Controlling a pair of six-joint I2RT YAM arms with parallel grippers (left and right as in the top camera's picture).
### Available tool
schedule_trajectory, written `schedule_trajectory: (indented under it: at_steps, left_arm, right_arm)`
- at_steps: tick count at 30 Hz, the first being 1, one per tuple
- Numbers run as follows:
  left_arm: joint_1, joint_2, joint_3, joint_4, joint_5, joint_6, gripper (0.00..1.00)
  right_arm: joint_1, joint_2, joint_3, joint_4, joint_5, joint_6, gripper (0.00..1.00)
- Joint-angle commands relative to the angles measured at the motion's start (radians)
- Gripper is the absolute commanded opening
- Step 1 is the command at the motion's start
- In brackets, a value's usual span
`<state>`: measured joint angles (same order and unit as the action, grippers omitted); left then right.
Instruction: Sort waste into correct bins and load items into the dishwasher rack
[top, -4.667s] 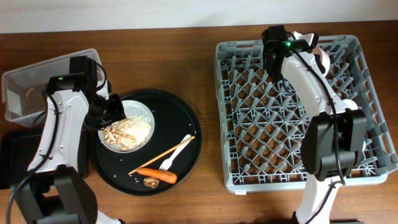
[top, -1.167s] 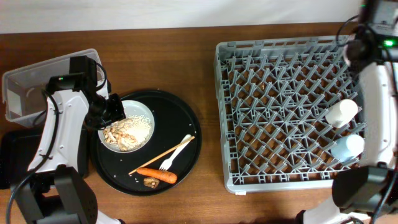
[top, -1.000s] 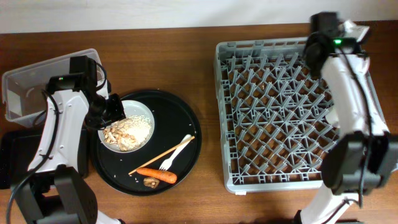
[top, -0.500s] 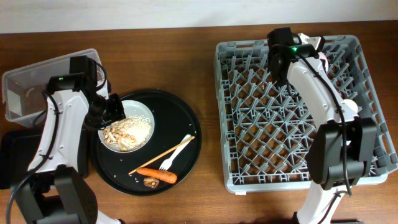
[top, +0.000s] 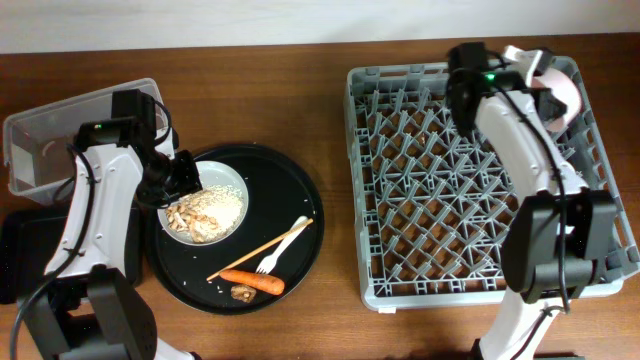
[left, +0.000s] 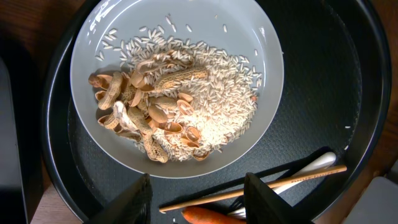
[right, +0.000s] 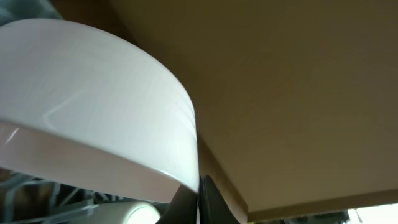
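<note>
- The right pincer (top: 545, 82) looks clamped on the rim of the small white bowl (right: 93, 112), above the dishwasher rack's (top: 420, 200) far right corner and not yet set down.
- The left pincer (left: 202, 199), fingers apart, hovers over the white plate (left: 93, 56), which holds rice and peanut shells (left: 168, 118).
- The carrot (top: 252, 281) and plastic fork (top: 285, 245) lie on the round black tray (top: 290, 190), so most of the sorting seems left.

Robotics lab bench staged as a dish station, not a real kitchen. Cues: grey crate-type rack (top: 440, 288) on a bare wooden table (top: 335, 120), with a plain white wall (top: 200, 20) behind the rack. Left arm (top: 100, 200) stands left of the rack, right arm (top: 520, 140) over it. Also left of the rack: black tray (top: 290, 190), plate (top: 228, 178) of scraps, clear tub (top: 40, 140).
</note>
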<state>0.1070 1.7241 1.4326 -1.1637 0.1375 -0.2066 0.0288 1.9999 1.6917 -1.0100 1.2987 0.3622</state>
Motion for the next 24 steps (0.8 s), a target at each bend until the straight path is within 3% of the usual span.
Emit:
schedule_trajectory:
  at_steps: [1, 6, 14, 19, 24]
  left_arm:
    - [0.003, -0.019, 0.008, 0.001, -0.004, -0.01, 0.47]
    - [0.003, -0.019, 0.008, 0.0, -0.004, -0.009, 0.47]
    - [0.003, -0.019, 0.008, 0.003, -0.005, -0.009, 0.47]
    - [0.003, -0.019, 0.008, 0.003, -0.005, -0.009, 0.47]
    - [0.003, -0.019, 0.008, 0.003, -0.005, -0.009, 0.47]
  right_arm:
    - [-0.029, -0.016, -0.004, 0.002, -0.118, 0.027, 0.04]
    - [-0.001, 0.019, -0.006, -0.004, -0.22, 0.092, 0.04]
    - [0.077, 0.062, -0.031, -0.031, -0.223, 0.092, 0.04]
    - [0.077, 0.062, -0.031, -0.152, -0.327, 0.092, 0.04]
    - [0.097, 0.055, -0.03, -0.211, -0.417, 0.092, 0.12]
